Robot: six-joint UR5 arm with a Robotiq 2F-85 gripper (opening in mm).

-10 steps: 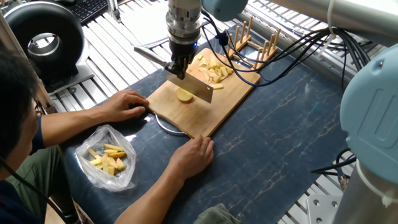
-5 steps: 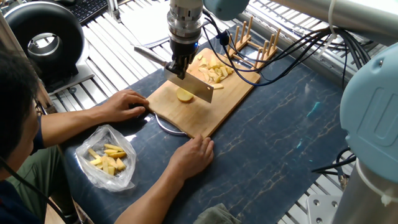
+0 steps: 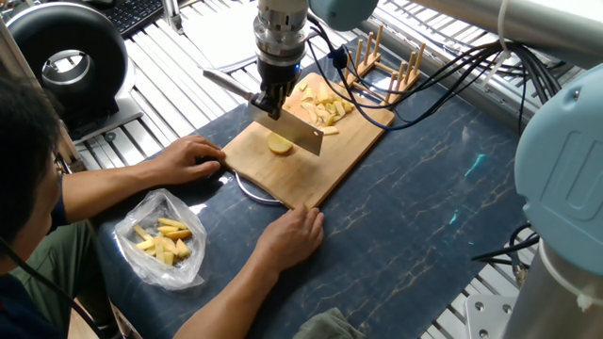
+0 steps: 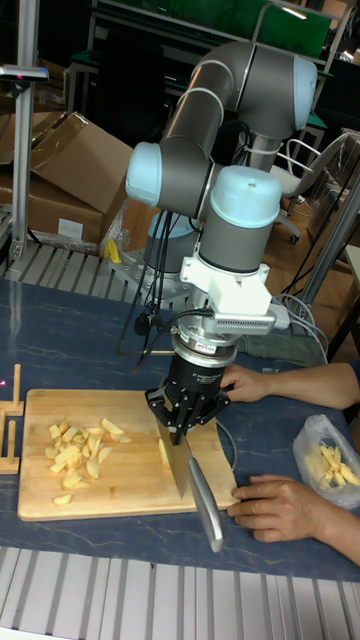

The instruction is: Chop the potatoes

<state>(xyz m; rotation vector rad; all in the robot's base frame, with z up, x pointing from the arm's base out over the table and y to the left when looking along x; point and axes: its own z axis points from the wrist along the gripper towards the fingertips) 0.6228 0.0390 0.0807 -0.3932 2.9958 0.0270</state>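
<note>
One potato [image 3: 280, 144] shows whole only in the fixed view; jaws clamp the knife [image 4: 190, 478].

**Two fixed cameras on different sides of the board**

The fixed view looks down steeply from the seated person's side, facing the board. The tall fixed view stands lower across the board from the robot, facing it. Both share the cutting board [image 3: 311, 146] [image 4: 120, 465], fairly close.
</note>
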